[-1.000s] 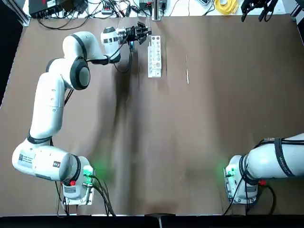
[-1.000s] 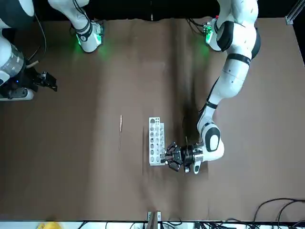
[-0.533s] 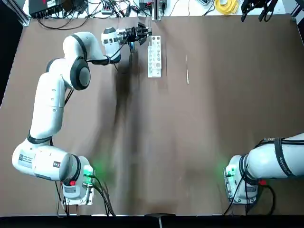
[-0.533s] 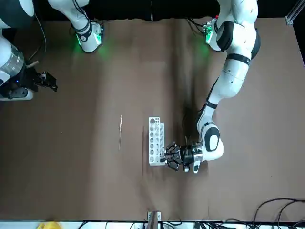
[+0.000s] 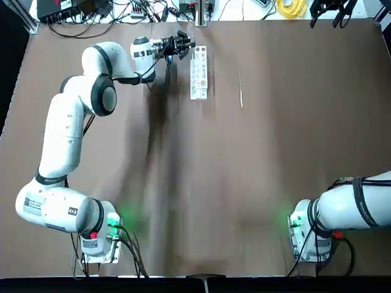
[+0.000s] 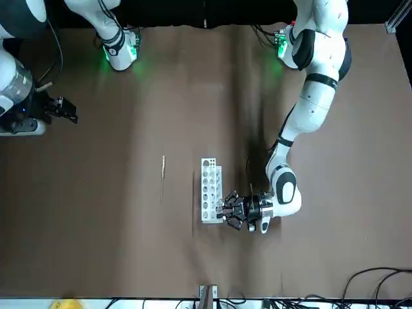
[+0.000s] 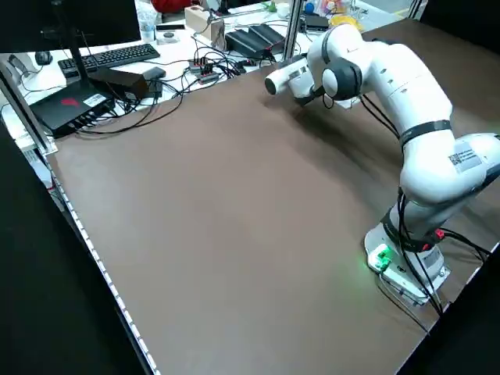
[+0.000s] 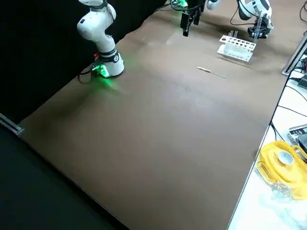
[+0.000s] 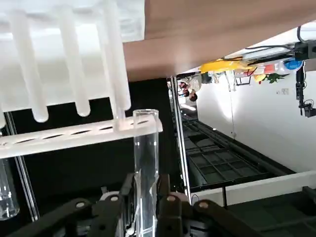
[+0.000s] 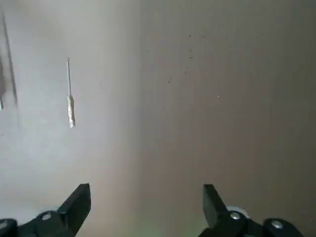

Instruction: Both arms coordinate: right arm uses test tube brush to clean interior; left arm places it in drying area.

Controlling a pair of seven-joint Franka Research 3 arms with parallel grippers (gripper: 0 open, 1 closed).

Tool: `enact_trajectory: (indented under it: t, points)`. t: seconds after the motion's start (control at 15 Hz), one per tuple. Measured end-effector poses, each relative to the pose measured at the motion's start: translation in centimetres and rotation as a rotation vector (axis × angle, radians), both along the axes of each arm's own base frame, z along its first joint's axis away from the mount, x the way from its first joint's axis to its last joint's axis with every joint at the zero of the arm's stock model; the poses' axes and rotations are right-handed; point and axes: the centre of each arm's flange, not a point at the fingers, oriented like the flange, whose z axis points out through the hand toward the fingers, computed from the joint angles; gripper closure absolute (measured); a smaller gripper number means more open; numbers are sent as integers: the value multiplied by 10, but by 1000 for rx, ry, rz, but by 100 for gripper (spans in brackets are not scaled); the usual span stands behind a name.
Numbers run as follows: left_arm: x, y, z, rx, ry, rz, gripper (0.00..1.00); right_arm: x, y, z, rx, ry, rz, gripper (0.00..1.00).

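The left arm reaches to the table's far side. Its left gripper (image 5: 182, 43) (image 6: 227, 212) lies sideways against the far end of the white holed rack (image 5: 199, 72) (image 6: 210, 190). In the left wrist view the left gripper (image 9: 145, 196) is shut on a clear glass tube (image 9: 145, 148), whose open end is level with the edge of the rack (image 9: 64, 74). The test tube brush (image 5: 241, 91) (image 6: 163, 177) (image 10: 70, 106) lies loose on the brown table, right of the rack. The right gripper (image 6: 67, 114) (image 10: 145, 195) hovers open and holds nothing, well back from the brush.
Cables, boxes and a keyboard (image 7: 117, 56) crowd the bench beyond the far edge. A yellow item (image 8: 283, 165) sits beyond the table's far edge. The brown table (image 5: 201, 183) spreads wide between the arm bases and the rack.
The left gripper with the tube has shifted very slightly at the rack's far end. The brush, the rack and the right arm have not moved.
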Motion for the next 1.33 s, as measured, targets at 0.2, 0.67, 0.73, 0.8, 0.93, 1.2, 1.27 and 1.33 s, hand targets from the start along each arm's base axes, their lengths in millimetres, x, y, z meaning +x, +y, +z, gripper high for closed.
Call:
enact_trajectory:
  t: [0.2,0.67,0.73,0.8,0.93,1.2,1.27,1.33]
  points:
    - [0,1,-2,2,3,0,77,0,3,0,0,1,6,0]
    - [0,1,-3,2,3,0,77,0,9,-1,0,2,16,0]
    - [0,1,-3,2,3,0,77,0,9,-1,0,2,16,0]
    - [0,1,-3,2,3,0,77,0,9,-1,0,2,16,0]
    - [0,1,-2,2,2,0,77,0,9,-1,0,2,16,0]
    - [0,0,1,-5,-4,-5,77,0,9,-1,0,2,16,0]
    - [1,0,1,-6,-4,-5,77,0,9,-1,0,2,16,0]
    - [1,0,1,-6,-5,-5,77,0,8,-1,0,2,16,0]
